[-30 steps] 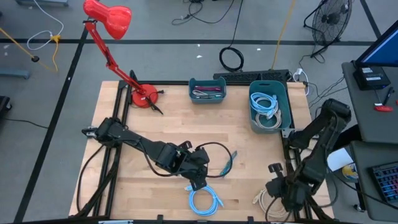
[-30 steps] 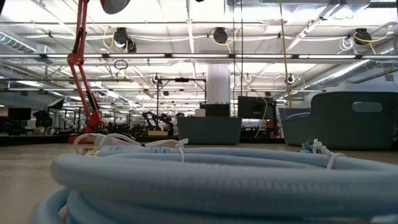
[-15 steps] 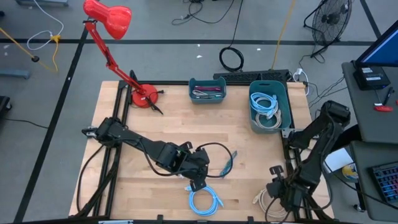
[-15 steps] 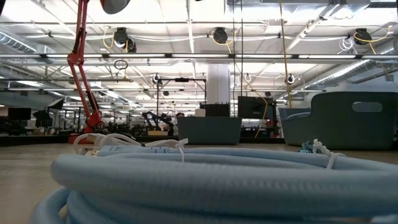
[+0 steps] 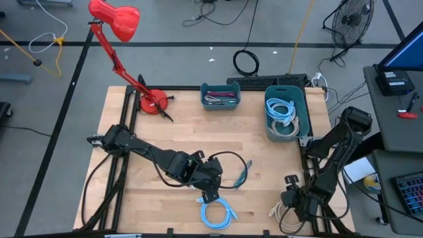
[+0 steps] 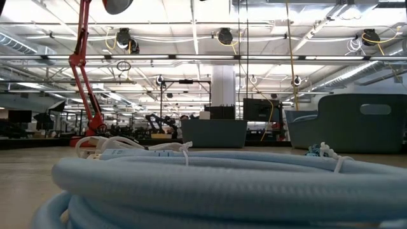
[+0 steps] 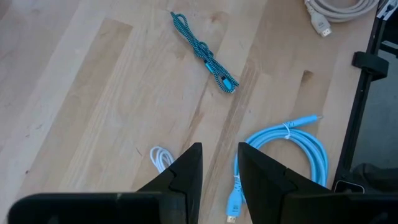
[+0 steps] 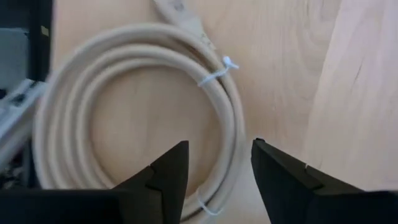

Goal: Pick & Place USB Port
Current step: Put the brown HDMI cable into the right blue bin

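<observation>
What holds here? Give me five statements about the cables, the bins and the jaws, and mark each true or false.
1. The beige cable coil lies on the table under the right gripper. True.
2. The right gripper's jaws are clamped shut on the beige coil. False: the jaws stand apart above it and hold nothing.
3. The big teal bin holds coiled cables. True.
4. The red lamp stands at the table's near right corner. False: its base sits at the far left corner.
5. The light blue cable coil lies inside the small teal tray. False: it lies on the bare table near the front edge, by the left gripper.
</observation>
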